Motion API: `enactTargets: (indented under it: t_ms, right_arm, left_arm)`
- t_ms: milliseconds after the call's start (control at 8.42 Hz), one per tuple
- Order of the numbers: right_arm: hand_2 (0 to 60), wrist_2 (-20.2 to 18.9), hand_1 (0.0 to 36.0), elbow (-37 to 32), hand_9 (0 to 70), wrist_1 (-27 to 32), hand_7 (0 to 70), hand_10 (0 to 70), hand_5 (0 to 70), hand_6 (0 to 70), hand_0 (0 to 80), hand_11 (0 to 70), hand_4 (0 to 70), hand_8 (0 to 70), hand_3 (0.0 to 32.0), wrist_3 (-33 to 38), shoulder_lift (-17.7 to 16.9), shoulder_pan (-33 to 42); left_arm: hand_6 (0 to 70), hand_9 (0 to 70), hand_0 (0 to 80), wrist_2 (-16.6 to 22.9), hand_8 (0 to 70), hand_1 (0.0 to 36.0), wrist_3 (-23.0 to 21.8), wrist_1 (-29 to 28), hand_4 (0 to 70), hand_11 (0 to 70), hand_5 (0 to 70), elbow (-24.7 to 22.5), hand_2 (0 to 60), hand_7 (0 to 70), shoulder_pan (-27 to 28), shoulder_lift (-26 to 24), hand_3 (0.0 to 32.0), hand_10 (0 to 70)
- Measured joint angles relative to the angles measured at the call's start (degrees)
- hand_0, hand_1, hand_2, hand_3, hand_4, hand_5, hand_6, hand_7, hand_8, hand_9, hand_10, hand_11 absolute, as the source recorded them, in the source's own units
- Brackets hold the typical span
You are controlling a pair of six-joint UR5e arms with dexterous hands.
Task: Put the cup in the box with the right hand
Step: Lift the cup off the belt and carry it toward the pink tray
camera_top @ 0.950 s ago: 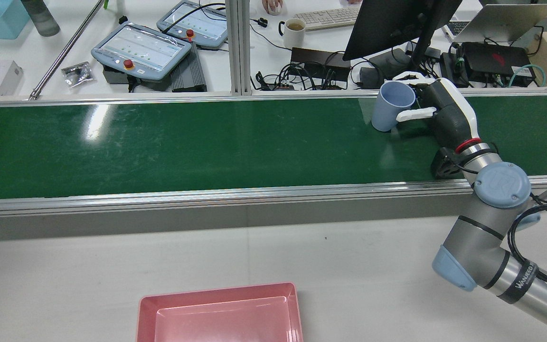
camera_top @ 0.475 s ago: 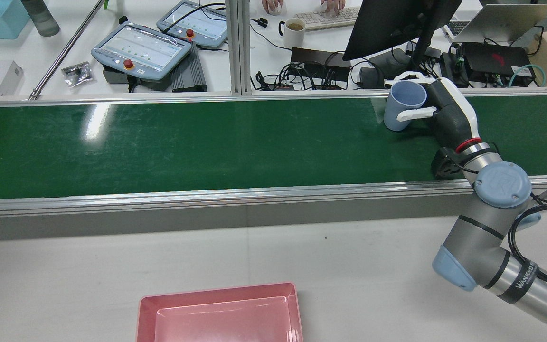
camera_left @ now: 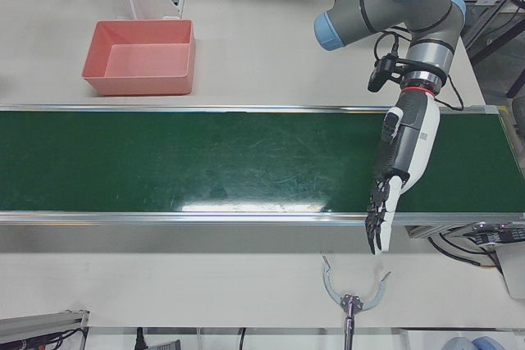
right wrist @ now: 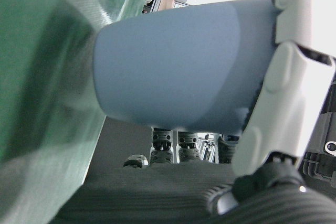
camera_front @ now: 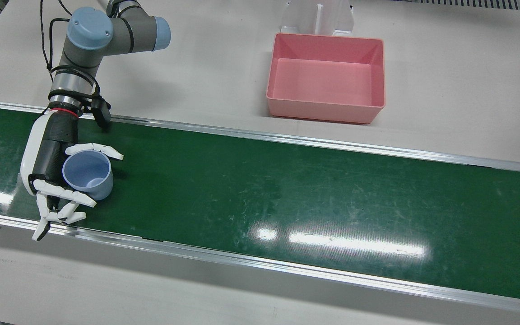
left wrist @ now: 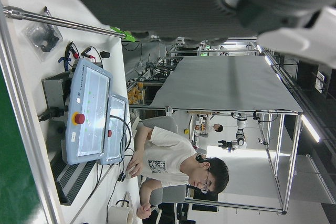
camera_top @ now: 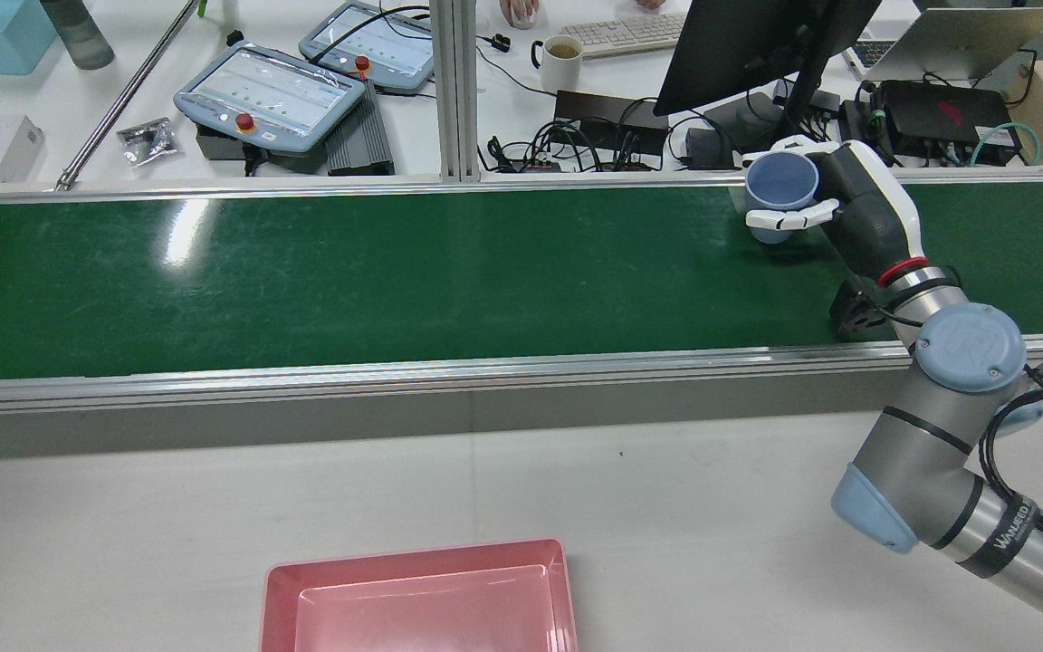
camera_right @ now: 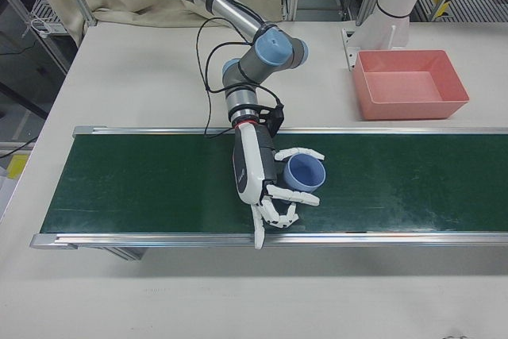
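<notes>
A light blue cup [camera_front: 87, 175] is clasped in my right hand [camera_front: 48, 158] over the green belt [camera_front: 287, 180], near its far end on the robot's right. The cup [camera_top: 782, 195] is tilted and looks lifted slightly off the belt, with white fingers [camera_top: 789, 217] wrapped round its side. The right-front view shows the same cup [camera_right: 305, 172] in the right hand [camera_right: 258, 172]. Close up, the cup [right wrist: 178, 61] fills the right hand view beside a finger [right wrist: 294, 77]. The empty pink box [camera_front: 325, 110] stands on the white table behind the belt. My left hand [camera_left: 402, 157] hangs open over the belt's front edge.
A white stand [camera_front: 318, 16] rises just behind the box. Beyond the belt lies a desk with teach pendants [camera_top: 272, 95], a mug [camera_top: 562, 59] and a monitor [camera_top: 757, 45]. A person [left wrist: 178, 161] sits there. A metal tool [camera_left: 354, 297] lies on the front table.
The right hand has raised the cup off the belt and carried it right and toward the belt's far edge in the rear view, with its mouth turning more toward the camera.
</notes>
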Motion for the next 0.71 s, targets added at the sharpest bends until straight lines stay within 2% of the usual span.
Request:
enactTargets:
  t_ms: [356, 594, 713]
  right_arm:
    - [22.4, 0.0, 25.7, 5.1, 52.2, -1.6, 70.0, 3.9, 7.5, 26.8, 56.9, 7.0, 39.6, 28.6, 0.0, -1.4, -1.3, 1.0]
    - [25.4, -0.2, 23.9, 10.9, 56.7, -1.9, 70.0, 8.1, 7.5, 32.1, 54.8, 12.7, 45.5, 33.4, 0.0, -3.8, -1.8, 0.1]
    - [26.2, -0.3, 22.0, 15.0, 59.1, -2.1, 70.0, 10.6, 7.4, 33.0, 52.9, 16.2, 45.7, 35.6, 0.0, -6.4, -1.8, -1.1]
  left_arm:
    - [0.0, 0.0, 0.0, 0.0, 0.0, 0.0, 0.0, 0.0, 0.0, 0.0, 0.0, 0.0, 0.0, 0.0, 0.0, 0.0, 0.0, 0.0]
    - [0.0, 0.0, 0.0, 0.0, 0.0, 0.0, 0.0, 0.0, 0.0, 0.0, 0.0, 0.0, 0.0, 0.0, 0.0, 0.0, 0.0, 0.0]
    - [0.0, 0.0, 0.0, 0.0, 0.0, 0.0, 0.0, 0.0, 0.0, 0.0, 0.0, 0.0, 0.0, 0.0, 0.0, 0.0, 0.0, 0.0]
